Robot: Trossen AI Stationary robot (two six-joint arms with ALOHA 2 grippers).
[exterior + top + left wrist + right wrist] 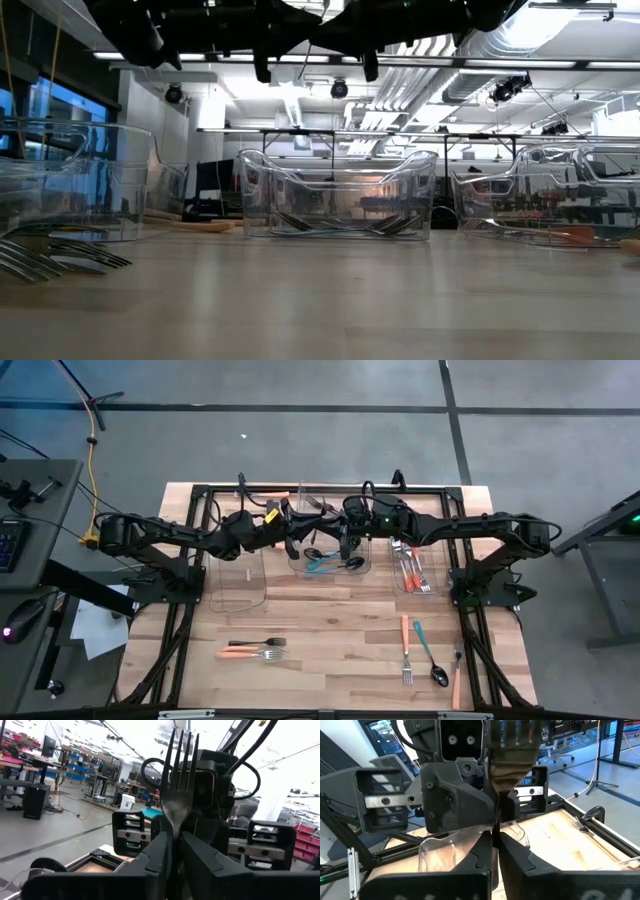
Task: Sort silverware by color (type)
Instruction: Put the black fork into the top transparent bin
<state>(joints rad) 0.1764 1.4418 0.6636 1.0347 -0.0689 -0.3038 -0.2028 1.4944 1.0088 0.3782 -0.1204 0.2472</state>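
Note:
A dark metal fork [178,785] stands tines up between my two grippers, which meet above the middle clear bin [330,565]. My left gripper [175,842] is shut on it, and so is my right gripper [495,840], facing it from the other side. In the high view the fork's tines [313,503] show just beyond the two hands. Teal and black spoons [325,563] lie in the middle bin. Orange-handled silverware [410,570] lies in the right bin. My left gripper pinches the fork's neck [175,831], just below the tines, between its two fingers. It comes at the fork roughly level, from the table's left. The fork stands upright, lifted clear above the middle bin. My right gripper pinches the fork's narrow stem [496,827] below the head between its two fingers. It comes roughly level from the table's right, opposite the left gripper. The fork's head [512,765] rises above the fingers. The lower handle is hidden by the fingers.
A clear bin [237,582] stands at the left with nothing visible in it. On the near table lie a black fork and an orange fork [255,649] at left. An orange fork [406,650], a teal spoon [430,655] and another orange piece [457,680] lie at right.

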